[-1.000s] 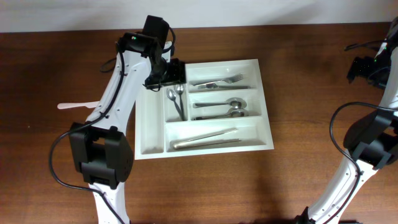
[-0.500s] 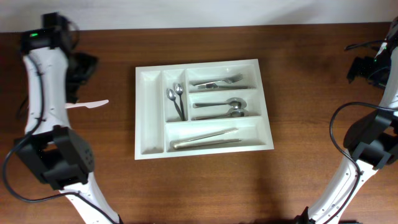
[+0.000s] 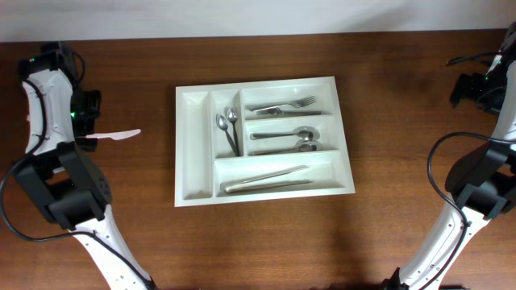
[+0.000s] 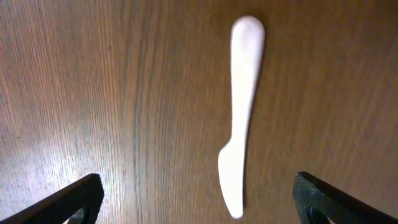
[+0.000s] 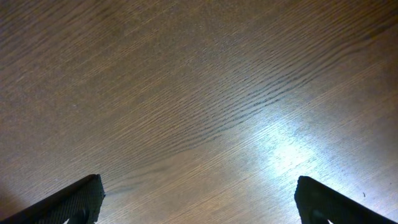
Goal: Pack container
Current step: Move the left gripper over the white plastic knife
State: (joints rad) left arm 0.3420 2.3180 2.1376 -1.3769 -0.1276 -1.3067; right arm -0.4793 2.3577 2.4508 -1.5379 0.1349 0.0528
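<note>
The packing looks nearly finished. The container [image 3: 194, 153], a white tray, lies flat in the middle of the overhead view on the wooden table [image 3: 387, 234], and four of its five compartments already hold metal cutlery. The second narrow slot from the left has two small spoons [image 3: 226, 129]. The upper wide slot has forks [image 3: 282, 106], apparently two lying side by side, though they overlap too closely to be sure. The middle wide slot has two large spoons [image 3: 290, 140]. The bottom wide slot has long table knives [image 3: 266, 179], probably two. The narrow slot at the far left of the tray is bare.

One piece is left outside: a single white plastic knife [image 4: 239, 118], lying flat on the wood at the left of the overhead view, well apart from the tray. It is the only loose item in view, so I judge that it goes in last, perhaps into the bare slot.

The left gripper [image 4: 199, 202] hangs over this knife with its fingers spread wide. They show only at the bottom corners of the wrist view, and nothing sits between them. The right gripper [image 5: 199, 199] is parked at the far upper right of the overhead view, with its fingers also spread and holding nothing, over bare wood.

The count is one tray, five compartments, one plastic knife, and about eight metal pieces.
</note>
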